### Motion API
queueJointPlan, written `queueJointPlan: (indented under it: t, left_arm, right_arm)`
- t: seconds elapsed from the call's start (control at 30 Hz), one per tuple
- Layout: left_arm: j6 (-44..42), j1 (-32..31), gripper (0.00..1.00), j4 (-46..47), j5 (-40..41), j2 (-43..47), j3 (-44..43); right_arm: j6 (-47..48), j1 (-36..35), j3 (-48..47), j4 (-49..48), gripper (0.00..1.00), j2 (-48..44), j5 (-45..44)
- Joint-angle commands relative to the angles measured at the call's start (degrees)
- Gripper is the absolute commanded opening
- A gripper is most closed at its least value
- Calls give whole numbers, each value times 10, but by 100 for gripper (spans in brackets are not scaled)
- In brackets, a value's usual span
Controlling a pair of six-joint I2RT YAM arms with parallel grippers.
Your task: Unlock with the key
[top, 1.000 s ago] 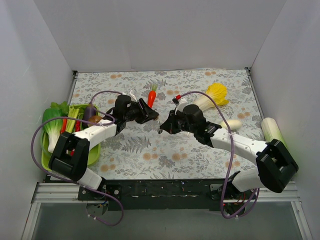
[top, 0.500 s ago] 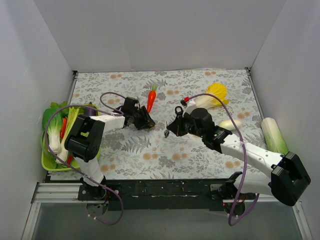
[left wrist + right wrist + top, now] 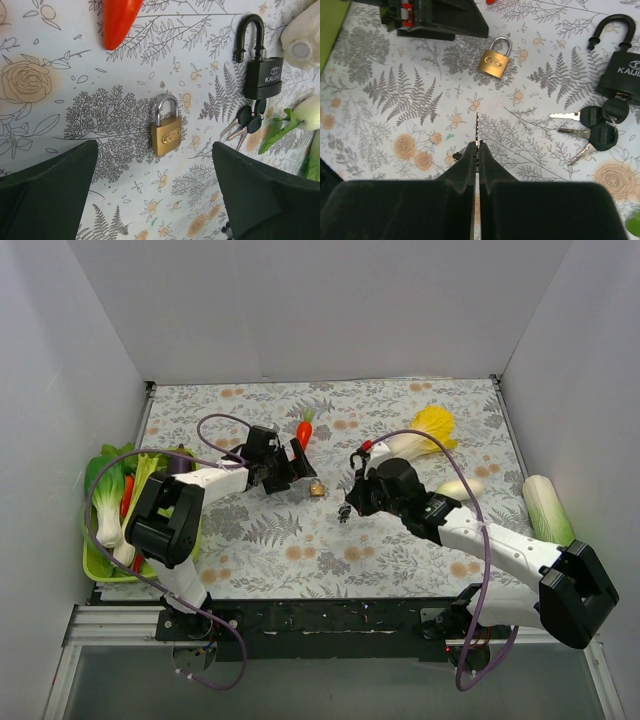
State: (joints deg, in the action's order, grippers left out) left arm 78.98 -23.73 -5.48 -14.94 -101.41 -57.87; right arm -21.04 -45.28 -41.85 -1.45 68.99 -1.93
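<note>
A small brass padlock (image 3: pixel 166 135) lies flat on the flowered table cloth (image 3: pixel 300 540), shackle pointing away from my left wrist camera, free of both grippers. My left gripper (image 3: pixel 157 200) hangs just short of it, wide open and empty. In the top view the brass padlock (image 3: pixel 316 488) sits between the left gripper (image 3: pixel 292 466) and the right gripper (image 3: pixel 346 510). My right gripper (image 3: pixel 476 147) is shut on a thin key (image 3: pixel 477 129), seen edge on, its blade pointing toward the brass padlock (image 3: pixel 494 62) a short way off.
A black padlock (image 3: pixel 620 75) with a raised shackle and a bunch of black-headed keys (image 3: pixel 592 127) lie right of the brass one. A carrot (image 3: pixel 303 430), a yellow-leafed cabbage (image 3: pixel 425 430) and a white radish (image 3: pixel 460 488) lie nearby. A green tray (image 3: pixel 95 560) of vegetables stands at the left.
My left gripper has opened and pulled back a little, leaving the brass padlock lying on the cloth. The right gripper has shifted slightly with the key still in it.
</note>
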Motion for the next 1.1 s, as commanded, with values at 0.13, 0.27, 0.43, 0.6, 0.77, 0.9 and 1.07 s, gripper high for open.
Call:
queueJointPlan:
  t: [0.13, 0.27, 0.43, 0.6, 0.77, 0.9, 1.07]
  left_arm:
    - [24, 3, 93, -3, -32, 81, -5]
    - [53, 2, 89, 6, -90, 64, -6]
    - [83, 2, 89, 16, -134, 52, -4]
    - [119, 2, 89, 29, -161, 50, 5]
    - [147, 3, 82, 52, -178, 48, 22]
    - [163, 2, 68, 71, -185, 46, 33]
    - [172, 3, 52, 82, -186, 47, 39]
  right_arm:
    - [121, -38, -121, 70, 1, 90, -154]
    - [149, -55, -176, 94, 1, 159, -211]
    - [181, -87, -229, 105, 1, 217, -274]
    - [208, -115, -289, 119, 1, 287, -335]
    - [227, -135, -314, 106, 1, 323, -370]
    - [238, -150, -315, 86, 1, 331, -408]
    - [263, -168, -313, 61, 1, 345, -437]
